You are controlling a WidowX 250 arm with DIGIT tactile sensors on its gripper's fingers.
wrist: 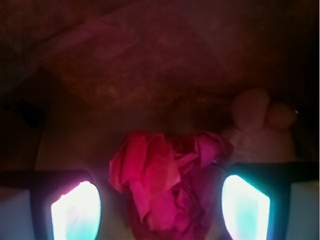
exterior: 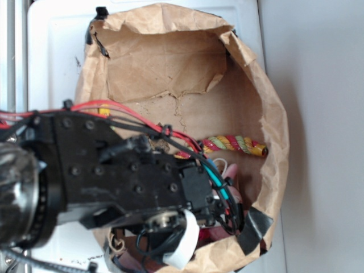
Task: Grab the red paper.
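In the wrist view the red paper (wrist: 167, 187), a crumpled bright red wad, lies on the brown bag floor between my fingers. My gripper (wrist: 160, 202) is open, with one glowing pad (wrist: 77, 212) to the left of the wad and the other pad (wrist: 245, 205) to its right. There is a gap on the left side, while the right pad sits close to the paper. In the exterior view my black arm (exterior: 131, 176) reaches down into the paper bag (exterior: 273, 114) and hides the fingers and nearly all of the wad.
A pink plush bunny (wrist: 257, 127) sits just behind and to the right of the wad. A red-yellow-green twisted rope (exterior: 236, 144) lies on the bag floor. The bag's crumpled walls rise all around, with black tape (exterior: 256, 224) on the near rim.
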